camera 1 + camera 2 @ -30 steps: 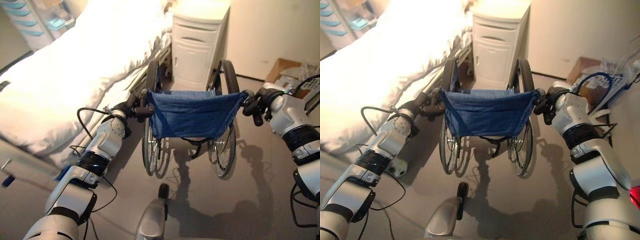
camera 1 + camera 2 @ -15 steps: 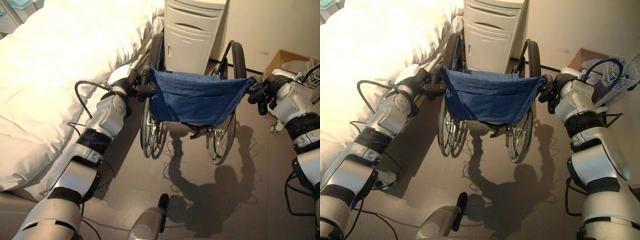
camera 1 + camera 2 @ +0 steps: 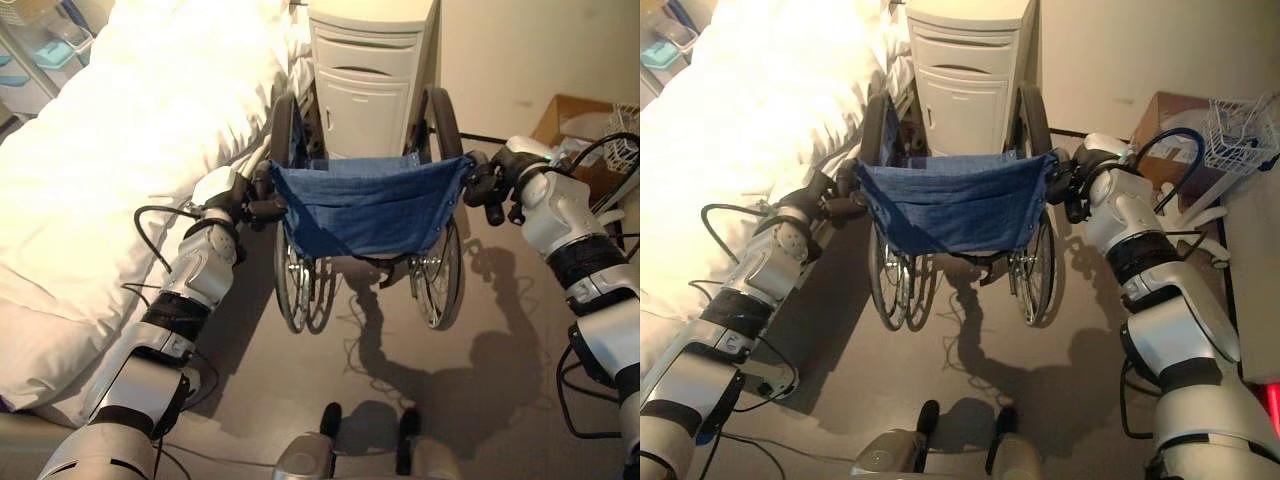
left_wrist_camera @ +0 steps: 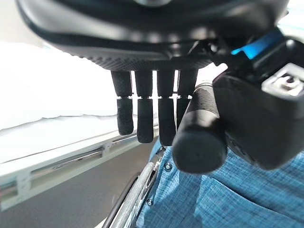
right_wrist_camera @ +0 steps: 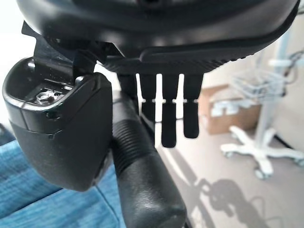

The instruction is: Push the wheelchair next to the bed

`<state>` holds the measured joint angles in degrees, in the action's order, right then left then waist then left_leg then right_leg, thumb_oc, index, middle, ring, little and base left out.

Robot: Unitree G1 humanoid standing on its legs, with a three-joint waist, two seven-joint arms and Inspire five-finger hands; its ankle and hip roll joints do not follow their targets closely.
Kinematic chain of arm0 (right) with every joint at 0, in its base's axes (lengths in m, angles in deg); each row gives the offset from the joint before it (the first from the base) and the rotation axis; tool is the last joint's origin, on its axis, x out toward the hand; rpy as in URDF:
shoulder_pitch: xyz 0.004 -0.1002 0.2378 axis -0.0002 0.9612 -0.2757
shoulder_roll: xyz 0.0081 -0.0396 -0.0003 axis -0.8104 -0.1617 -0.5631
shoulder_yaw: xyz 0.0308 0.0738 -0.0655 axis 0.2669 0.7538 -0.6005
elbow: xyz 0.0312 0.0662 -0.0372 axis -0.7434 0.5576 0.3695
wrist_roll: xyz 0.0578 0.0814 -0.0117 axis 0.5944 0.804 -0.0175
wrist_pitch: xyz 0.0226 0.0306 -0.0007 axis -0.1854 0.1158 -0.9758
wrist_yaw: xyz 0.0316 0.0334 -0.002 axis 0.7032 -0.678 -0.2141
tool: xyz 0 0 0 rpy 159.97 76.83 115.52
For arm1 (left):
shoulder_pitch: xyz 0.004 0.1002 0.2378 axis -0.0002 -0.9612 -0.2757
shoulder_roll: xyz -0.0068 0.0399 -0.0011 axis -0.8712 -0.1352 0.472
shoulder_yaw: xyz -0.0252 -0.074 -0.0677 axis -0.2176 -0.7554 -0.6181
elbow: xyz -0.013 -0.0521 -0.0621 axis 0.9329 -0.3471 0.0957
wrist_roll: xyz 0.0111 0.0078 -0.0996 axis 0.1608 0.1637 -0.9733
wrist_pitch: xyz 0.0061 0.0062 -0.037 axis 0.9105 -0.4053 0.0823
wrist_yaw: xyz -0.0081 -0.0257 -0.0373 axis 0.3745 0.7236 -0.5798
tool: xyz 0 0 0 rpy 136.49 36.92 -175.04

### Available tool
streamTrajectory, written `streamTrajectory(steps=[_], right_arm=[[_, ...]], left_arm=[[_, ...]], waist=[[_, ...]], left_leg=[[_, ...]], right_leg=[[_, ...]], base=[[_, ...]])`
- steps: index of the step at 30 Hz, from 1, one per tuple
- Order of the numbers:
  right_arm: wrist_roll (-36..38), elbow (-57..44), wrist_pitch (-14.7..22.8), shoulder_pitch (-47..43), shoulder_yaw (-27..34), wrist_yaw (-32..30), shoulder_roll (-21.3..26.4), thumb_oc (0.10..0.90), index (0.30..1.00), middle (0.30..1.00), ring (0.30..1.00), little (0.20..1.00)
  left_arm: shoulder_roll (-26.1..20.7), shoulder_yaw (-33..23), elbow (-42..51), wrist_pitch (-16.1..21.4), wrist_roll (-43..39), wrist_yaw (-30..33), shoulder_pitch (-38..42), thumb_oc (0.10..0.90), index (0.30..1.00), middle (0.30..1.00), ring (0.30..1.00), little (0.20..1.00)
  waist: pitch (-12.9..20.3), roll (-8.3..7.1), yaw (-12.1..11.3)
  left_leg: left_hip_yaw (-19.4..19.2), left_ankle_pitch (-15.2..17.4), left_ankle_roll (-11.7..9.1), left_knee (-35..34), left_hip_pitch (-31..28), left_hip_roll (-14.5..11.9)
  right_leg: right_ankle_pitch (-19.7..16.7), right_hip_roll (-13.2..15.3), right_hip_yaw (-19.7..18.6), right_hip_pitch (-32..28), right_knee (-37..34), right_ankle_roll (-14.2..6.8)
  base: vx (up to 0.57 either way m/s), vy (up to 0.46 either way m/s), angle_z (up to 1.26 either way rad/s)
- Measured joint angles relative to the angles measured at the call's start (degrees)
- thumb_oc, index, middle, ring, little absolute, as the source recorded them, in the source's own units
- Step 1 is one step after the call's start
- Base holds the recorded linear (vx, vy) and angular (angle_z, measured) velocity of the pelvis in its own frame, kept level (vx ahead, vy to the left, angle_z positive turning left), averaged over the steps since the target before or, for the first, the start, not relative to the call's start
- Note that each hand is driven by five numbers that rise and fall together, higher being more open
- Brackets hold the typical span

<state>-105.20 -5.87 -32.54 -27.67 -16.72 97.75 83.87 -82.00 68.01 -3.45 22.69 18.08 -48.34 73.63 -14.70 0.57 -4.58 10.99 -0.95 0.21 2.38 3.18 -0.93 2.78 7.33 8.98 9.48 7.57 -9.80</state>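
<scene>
Wheelchair (image 3: 368,215), seen from behind with its blue fabric backrest (image 3: 370,205) facing the robot, stood on the grey floor (image 3: 480,370) close alongside the bed (image 3: 110,170), its front near a white bedside cabinet (image 3: 365,70).

Reading from left to right: the bed, under a white duvet, lay along the chair's left side, with the chair's left wheel (image 3: 290,290) just beside the bed frame. The left hand (image 3: 238,200) was at the left push handle (image 4: 199,128); in the left wrist view its fingers (image 4: 142,114) hung down over the ribbed grip while the thumb (image 4: 256,118) bore against the grip's other side, so the handle was pinched between them. At centre, the backrest stretched between the two handles. The right hand (image 3: 497,180) held the right push handle (image 5: 142,166) in the same way, fingers (image 5: 171,114) draped over it and thumb (image 5: 61,133) pressed to its side. Farther right stood a cardboard box (image 3: 575,130) and a white wire basket on a wheeled stand (image 3: 1235,135).

Step in hand, as judged: the closing stretch of the push, with the chair already roughly parallel to the bed. The next move would call for only a short, even advance on both handles, kept straight so that the left wheel does not catch the bed frame and the front stops short of the cabinet, followed by release of both grips.
</scene>
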Motion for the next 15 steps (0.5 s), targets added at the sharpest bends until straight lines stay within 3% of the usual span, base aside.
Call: streamTrajectory(steps=[2,3,4,5,6,7,11,13,14,15], right_arm=[[0.0,0.26,0.0,0.3,1.14,0.01,1.01,0.4,0.3,0.3,0.3,0.3],[0.02,0.34,0.0,0.77,0.9,0.18,2.8,0.4,0.3,0.3,0.3,0.3],[0.04,0.32,0.0,1.1,0.74,0.32,3.12,0.4,0.3,0.3,0.3,0.3],[0.2,0.49,0.0,1.8,0.35,0.84,4.39,0.4,0.3,0.3,0.3,0.3],[0.2,0.49,0.0,2.15,0.35,1.06,4.92,0.4,0.3,0.3,0.3,0.3],[0.19,0.51,0.0,2.88,0.43,0.87,5.72,0.4,0.3,0.3,0.3,0.3],[-0.02,1.25,-0.47,3.89,0.43,0.82,6.02,0.4,0.3,0.3,0.3,0.3],[-0.02,1.66,-0.47,3.96,0.44,0.69,5.45,0.4,0.3,0.3,0.3,0.3],[-0.02,1.9,-0.47,4.04,0.46,0.47,5.03,0.4,0.3,0.3,0.3,0.3],[-0.02,2.06,-0.47,4.36,0.46,0.27,4.6,0.4,0.3,0.3,0.3,0.3]], left_arm=[[0.81,0.56,-0.36,0.31,-0.05,-0.08,1.38,0.4,0.3,0.3,0.3,0.3],[2.61,1.4,-1.28,0.39,-0.07,-0.23,1.87,0.4,0.3,0.3,0.3,0.3],[3.06,1.6,-1.17,0.56,-0.09,-0.42,1.78,0.4,0.3,0.3,0.3,0.3],[3.74,2.08,-0.6,1.0,-0.47,-0.42,1.44,0.4,0.3,0.3,0.3,0.3],[4.04,2.2,-0.33,1.34,-0.91,-0.39,1.31,0.4,0.3,0.3,0.3,0.3],[4.61,2.41,0.26,1.75,-1.88,-0.37,1.02,0.4,0.3,0.3,0.3,0.3],[5.68,4.01,-0.79,1.92,-2.33,-0.66,1.29,0.4,0.3,0.3,0.3,0.3],[5.94,4.29,-2.2,1.92,-2.33,-1.08,1.41,0.4,0.3,0.3,0.3,0.3],[5.99,4.3,-2.6,1.86,-2.32,-1.31,1.43,0.4,0.3,0.3,0.3,0.3],[5.82,4.36,-3.09,1.48,-2.29,-2.27,1.93,0.4,0.3,0.3,0.3,0.3]], waist=[[-0.31,-0.21,1.24],[-0.17,1.16,1.84],[-0.2,1.52,1.54],[-0.02,0.67,2.29],[-0.06,0.01,2.9],[-0.5,-1.67,3.16],[-0.12,-1.19,2.93],[0.93,0.7,2.25],[1.37,1.43,1.9],[1.55,1.07,2.29]], left_leg=[[-3.98,1.71,2.55,5.33,2.55,0.22],[-6.6,3.14,3.44,8.88,4.04,1.22],[-5.48,3.71,1.99,8.58,3.85,1.22],[-5.98,4.71,0.55,8.78,3.96,0.62],[-6.6,4.94,0.44,8.67,3.88,0.84],[-7.09,4.51,0.42,10.44,4.12,1.21],[-10.25,4.46,0.36,5.56,2.46,0.01],[-10.25,3.77,0.24,5.39,2.5,-0.17],[-9.92,3.12,-0.24,5.21,2.2,-0.18],[-9.68,3.09,-0.29,4.0,1.45,-0.03]], right_leg=[[-0.27,-1.06,1.11,-1.18,-0.21,-0.08],[-0.04,-2.25,1.5,-1.92,1.25,0.23],[0.44,-2.96,0.96,-1.89,2.53,1.1],[2.07,-3.13,0.25,-2.07,5.88,4.86],[2.64,-2.81,1.05,-2.31,5.99,6.63],[3.0,-1.55,2.8,-3.43,5.46,7.19],[2.76,-1.67,6.39,-6.41,3.18,7.05],[2.67,-1.64,9.0,-6.5,3.21,6.94],[2.67,-1.75,8.94,-6.64,3.36,6.91],[2.41,-1.83,7.82,-7.2,2.48,6.5]], base=[[0.25,-0.176,1.08],[0.21,-0.05,0.9],[0.18,-0.033,1.11],[0.12,0.01,0.93],[0.07,0.043,1.14],[0.02,0.112,0.83],[-0.01,0.113,0.25],[0.07,0.092,-0.39],[0.06,0.062,-0.26],[0.04,0.069,-0.13]])
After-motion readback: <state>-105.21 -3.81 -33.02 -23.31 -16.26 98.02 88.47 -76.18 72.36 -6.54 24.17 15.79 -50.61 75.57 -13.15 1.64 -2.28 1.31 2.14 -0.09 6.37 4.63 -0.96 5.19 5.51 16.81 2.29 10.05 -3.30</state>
